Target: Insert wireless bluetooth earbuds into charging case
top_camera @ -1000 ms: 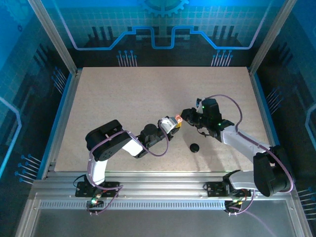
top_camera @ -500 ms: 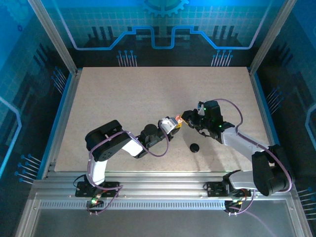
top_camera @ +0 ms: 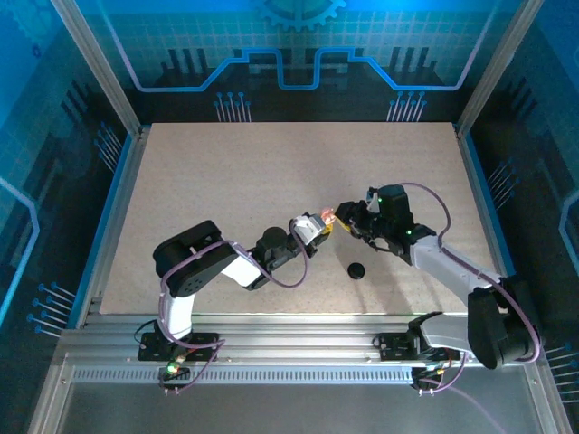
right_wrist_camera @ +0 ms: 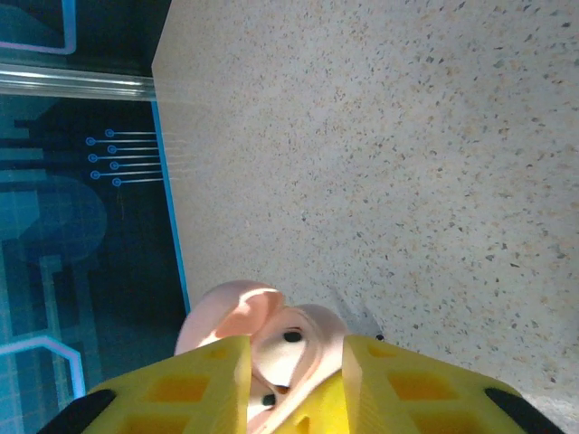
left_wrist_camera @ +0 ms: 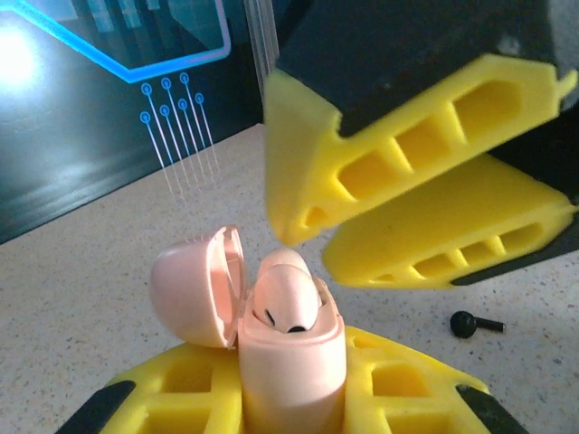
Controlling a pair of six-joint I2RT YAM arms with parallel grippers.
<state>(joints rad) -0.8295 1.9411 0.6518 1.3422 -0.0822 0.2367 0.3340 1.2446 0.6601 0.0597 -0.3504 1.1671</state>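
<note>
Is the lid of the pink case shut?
No, the pink case has its lid swung open to one side, and an earbud shows sitting inside it.

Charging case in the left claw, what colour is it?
The rounded glossy charging case is pale pink; clearest in the left wrist view.
</note>
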